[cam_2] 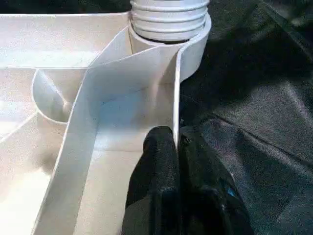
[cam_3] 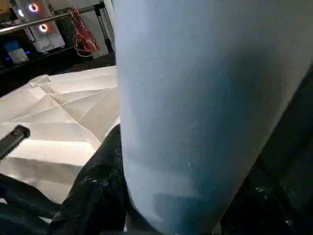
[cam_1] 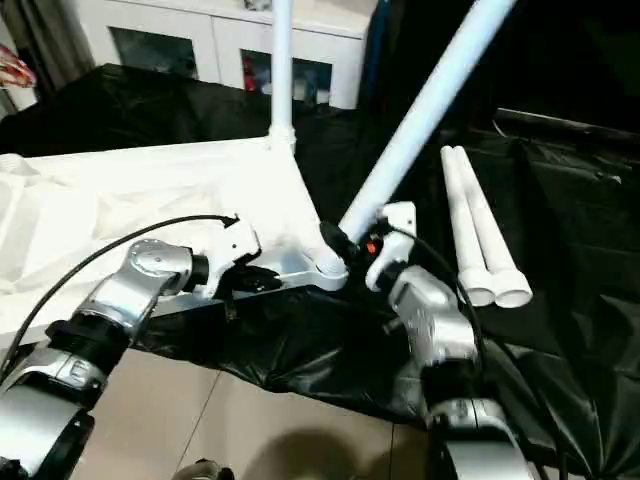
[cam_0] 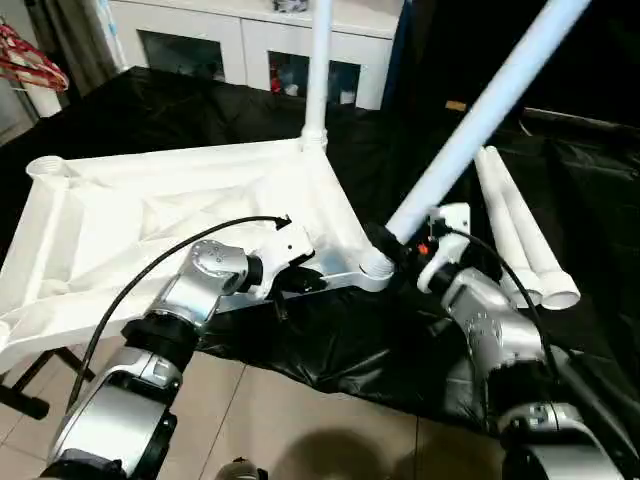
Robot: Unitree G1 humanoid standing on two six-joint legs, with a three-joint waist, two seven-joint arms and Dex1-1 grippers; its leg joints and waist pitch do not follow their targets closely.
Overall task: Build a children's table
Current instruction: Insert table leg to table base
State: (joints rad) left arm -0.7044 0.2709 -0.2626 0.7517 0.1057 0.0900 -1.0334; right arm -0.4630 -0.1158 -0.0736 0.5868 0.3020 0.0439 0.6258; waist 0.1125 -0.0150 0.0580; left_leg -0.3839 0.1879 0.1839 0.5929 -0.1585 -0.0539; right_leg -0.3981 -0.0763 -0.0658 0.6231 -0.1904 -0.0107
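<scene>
The left gripper point(cam_2: 177, 147) pinched the top's point(cam_0: 150, 215) near rim; the right gripper point(cam_0: 400, 243) held a slanted leg point(cam_0: 480, 115) at the corner socket point(cam_0: 375, 265) (two spare legs point(cam_0: 520, 235) lay beside).

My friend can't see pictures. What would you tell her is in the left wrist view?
Two black fingers pinch a thin wall of the upside-down white table top. Just beyond, a ribbed leg end sits in the round corner socket, with black sheeting alongside.
</scene>
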